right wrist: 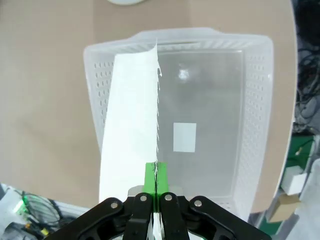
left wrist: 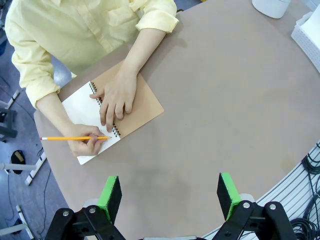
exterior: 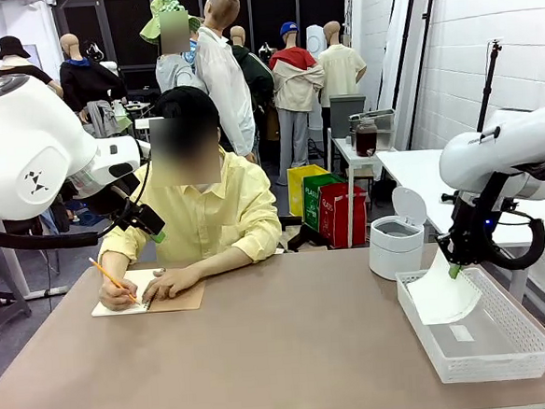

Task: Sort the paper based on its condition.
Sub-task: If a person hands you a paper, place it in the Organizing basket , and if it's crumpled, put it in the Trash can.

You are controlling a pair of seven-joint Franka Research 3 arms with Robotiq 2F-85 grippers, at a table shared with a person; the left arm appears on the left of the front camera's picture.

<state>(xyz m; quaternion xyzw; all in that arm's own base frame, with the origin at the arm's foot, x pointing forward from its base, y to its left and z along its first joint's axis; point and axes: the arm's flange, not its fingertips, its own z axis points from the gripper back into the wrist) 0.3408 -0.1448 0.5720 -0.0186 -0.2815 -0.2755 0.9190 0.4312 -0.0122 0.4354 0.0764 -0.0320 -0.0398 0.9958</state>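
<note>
In the front view, the right arm's jaws pinch the paper (exterior: 444, 295) by its top edge, and it hangs into the white basket (exterior: 507, 352) at the right end of the brown surface (exterior: 292, 353). It looks best to lower until the sheet settles inside the walls, then release. Across the surface a person writes in a notebook (exterior: 172, 300); a white brick wall lines the room's right.

In the left wrist view, the left arm's jaws stand wide apart and empty above bare surface.

In the right wrist view, the jaws are closed on the sheet's ragged edge. The paper hangs near one basket wall, so centring it first would help.

left arm (exterior: 21, 152): white, rounded, black cable | right arm (exterior: 507, 151): white | left gripper (left wrist: 168, 185): black, green pads (left wrist: 111, 192) | shirt (exterior: 208, 214): yellow, long-sleeved
</note>
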